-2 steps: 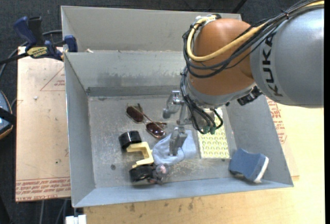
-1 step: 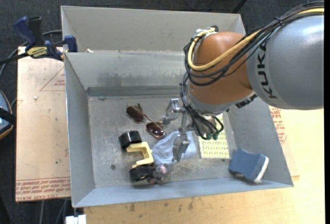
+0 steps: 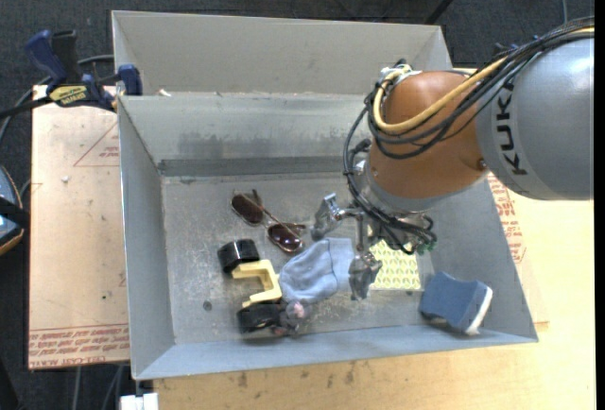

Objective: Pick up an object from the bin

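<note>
My gripper (image 3: 344, 246) hangs low over the middle of the bin, open, with one finger (image 3: 327, 213) toward the back and the other (image 3: 361, 278) toward the front. The right end of a crumpled pale blue-grey cloth (image 3: 310, 274) lies between the two fingers. A yellow-green patterned pad (image 3: 397, 274) lies flat just right of the front finger. Brown-lensed sunglasses (image 3: 267, 218) lie just left of the back finger.
A black and cream plastic piece (image 3: 253, 281) lies left of the cloth, with a dark object (image 3: 261, 318) in front of it. A blue block with a white edge (image 3: 456, 302) rests at the front right corner. The arm's orange cover hangs over the bin's right half.
</note>
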